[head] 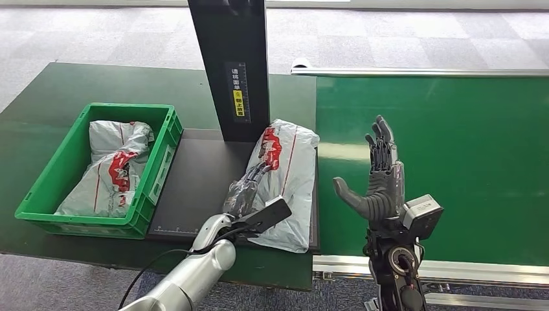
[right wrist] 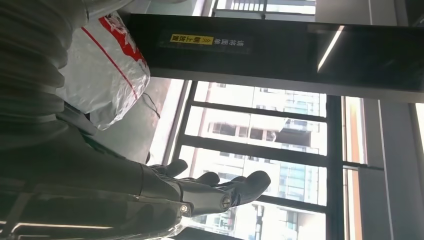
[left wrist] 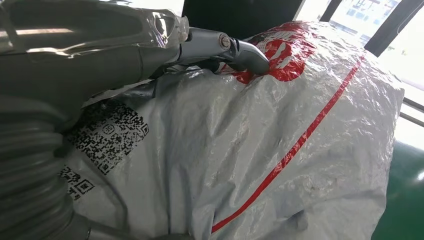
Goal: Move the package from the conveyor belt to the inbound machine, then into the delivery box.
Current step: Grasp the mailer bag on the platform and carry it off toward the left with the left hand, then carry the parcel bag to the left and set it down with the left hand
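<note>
The grey plastic package [head: 291, 175] with red print lies on the inbound machine's dark platform [head: 194, 188], its right edge against the green conveyor belt [head: 453, 162]. My left hand [head: 249, 184] lies along its left side, open. In the left wrist view the fingers [left wrist: 220, 47] press into the red print and the package [left wrist: 300, 150] bunches against the palm. My right hand [head: 379, 181] stands upright over the belt, fingers spread, holding nothing. In the right wrist view the right hand [right wrist: 210, 190] is apart from the package [right wrist: 107, 75].
The green delivery box [head: 165, 139] stands left of the platform with another grey package [head: 113, 165] in it. The machine's black column [head: 230, 65] rises behind the platform. The belt's metal rail [head: 453, 269] runs along the near edge.
</note>
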{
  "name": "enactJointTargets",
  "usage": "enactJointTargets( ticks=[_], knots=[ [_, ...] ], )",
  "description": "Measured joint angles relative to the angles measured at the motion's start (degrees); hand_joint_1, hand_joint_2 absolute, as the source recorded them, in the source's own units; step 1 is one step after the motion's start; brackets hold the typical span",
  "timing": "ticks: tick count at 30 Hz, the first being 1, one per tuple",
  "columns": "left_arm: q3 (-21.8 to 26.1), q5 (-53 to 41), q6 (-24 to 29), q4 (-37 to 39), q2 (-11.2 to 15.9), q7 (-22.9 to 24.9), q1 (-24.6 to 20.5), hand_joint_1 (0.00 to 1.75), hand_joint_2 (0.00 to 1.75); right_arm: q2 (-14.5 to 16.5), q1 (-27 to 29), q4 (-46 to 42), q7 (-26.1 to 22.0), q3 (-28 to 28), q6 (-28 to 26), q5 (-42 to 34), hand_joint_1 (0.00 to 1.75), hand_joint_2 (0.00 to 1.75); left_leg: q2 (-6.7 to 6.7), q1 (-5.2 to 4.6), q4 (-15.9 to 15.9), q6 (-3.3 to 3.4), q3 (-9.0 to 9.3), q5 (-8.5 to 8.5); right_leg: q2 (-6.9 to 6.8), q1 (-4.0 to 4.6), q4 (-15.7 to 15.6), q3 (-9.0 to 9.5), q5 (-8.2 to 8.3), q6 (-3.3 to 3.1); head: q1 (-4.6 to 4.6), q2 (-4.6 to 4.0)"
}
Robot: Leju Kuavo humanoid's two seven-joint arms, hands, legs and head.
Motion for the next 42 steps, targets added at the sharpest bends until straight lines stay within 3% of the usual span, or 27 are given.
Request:
enactJointTargets(
  ticks=[2, 3, 6, 7, 11, 15, 17, 20, 28, 32, 36, 39, 42],
  knots=[
    [-0.3, -1.3, 0.3, 0.6, -0.1, 1.0, -0.4, 0.0, 1.75, 0.0, 0.0, 0.0, 0.0, -0.1, -0.2, -0.1, 0.0, 1.75, -0.01, 0.0, 0.0, 0.01, 0.01, 0.01, 0.0, 0.0, 0.0, 0.01, 0.0, 0.0, -0.01, 0.0],
    [-0.6, -2.8, 0.7, 0.9, -0.1, 2.1, -0.6, 0.11, 1.75, 0.0, 0.1, -0.1, -0.1, -0.2, -0.3, -0.3, 0.0, 1.75, -0.01, 0.0, 0.0, 0.01, 0.02, 0.01, 0.0, 0.0, 0.0, 0.02, 0.0, 0.0, -0.01, 0.0],
    [-2.9, -10.3, 3.0, 2.2, -0.4, 6.7, -1.2, 1.41, 1.75, -0.1, 0.4, -0.5, -0.3, -0.3, -0.7, -0.5, 0.0, 1.75, -0.03, 0.0, 0.0, 0.02, 0.06, 0.01, 0.0, 0.0, 0.0, 0.08, 0.0, 0.0, 0.0, 0.0],
    [-3.8, -12.3, 3.6, 2.7, -0.5, 7.7, -1.4, 1.74, 1.75, -0.2, 0.6, -0.6, -0.3, -0.4, -0.9, -0.5, 0.0, 1.75, -0.03, 0.0, 0.0, 0.02, 0.08, 0.01, 0.0, 0.0, 0.0, 0.11, 0.0, 0.0, -0.01, 0.0],
    [-5.2, -12.3, 3.5, 3.7, -0.6, 5.9, -1.5, 1.75, 1.75, -0.2, 1.5, -1.3, -0.6, -0.9, -1.8, -0.5, 0.0, 1.75, -0.03, 0.0, 0.0, 0.03, 0.12, 0.01, 0.0, 0.0, 0.0, 0.16, 0.0, 0.0, 0.0, 0.0],
    [-4.0, -5.8, 1.5, 2.9, -0.2, -2.9, -1.1, 1.75, 1.75, -0.5, 2.3, -1.8, -0.9, -1.4, -3.0, -0.5, 0.0, 1.75, -0.03, 0.0, 0.0, 0.04, 0.13, 0.04, 0.0, 0.0, 0.0, 0.17, 0.02, 0.01, -0.01, 0.0],
    [-2.8, -3.1, 0.4, 0.3, 0.4, -6.3, 0.1, 1.75, 1.75, -0.8, 2.7, -2.1, -1.2, -1.8, -3.6, -0.5, 0.0, 1.75, -0.02, 0.0, 0.0, 0.04, 0.13, 0.04, 0.0, 0.0, 0.0, 0.15, 0.02, 0.02, -0.01, 0.0],
    [-1.2, -1.1, -0.9, -8.0, 2.5, -7.6, 3.4, 1.75, 1.75, -1.0, 3.8, -2.9, -1.6, -2.8, -4.3, -0.6, 0.0, 1.75, 0.04, 0.0, 0.0, 0.04, 0.08, 0.03, 0.02, 0.01, 0.0, 0.08, 0.02, 0.01, -0.02, 0.0],
    [5.6, -8.2, 1.9, -39.7, 12.1, -4.8, 13.7, 1.75, 1.75, -1.1, 7.4, -7.5, -1.7, -7.5, -4.0, 1.0, 0.0, 1.75, 0.07, 0.05, -0.1, 0.03, -0.08, 0.02, 0.02, 0.08, 0.0, -0.07, -0.02, -0.01, -0.01, 0.0],
    [10.0, -13.8, 8.8, -53.8, 16.7, -2.6, 17.9, 1.75, 1.75, -1.1, 8.7, -8.9, -2.0, -9.7, -3.9, 1.5, 0.0, 1.75, 0.08, 0.05, -0.1, 0.02, -0.09, 0.02, 0.02, 0.08, 0.0, -0.06, -0.03, -0.01, 0.0, 0.0],
    [17.6, -18.9, 15.4, -66.7, 20.5, 0.0, 22.4, 1.75, 1.75, -0.9, 10.9, -10.1, -3.1, -11.4, -4.3, 2.0, 0.0, 1.75, 0.07, 0.05, -0.1, 0.02, -0.08, 0.02, 0.01, 0.08, 0.0, -0.05, -0.06, -0.01, 0.01, 0.0],
    [24.9, -21.4, 13.6, -71.6, 22.3, 2.6, 23.7, 1.75, 1.75, -0.3, 13.2, -11.9, -3.8, -12.0, -4.7, 2.8, 0.0, 1.75, 0.07, 0.05, -0.1, 0.01, -0.07, 0.01, 0.0, 0.08, 0.0, -0.11, -0.07, -0.02, -0.01, 0.0],
    [29.8, -26.0, 6.5, -69.8, 23.9, 7.4, 20.9, 1.75, 1.75, 0.3, 14.1, -13.4, -3.6, -12.2, -4.9, 3.5, 0.0, 1.75, 0.01, 0.06, -0.1, -0.03, -0.05, 0.08, -0.02, 0.09, 0.0, -0.09, -0.06, -0.03, 0.01, 0.0]
  ],
)
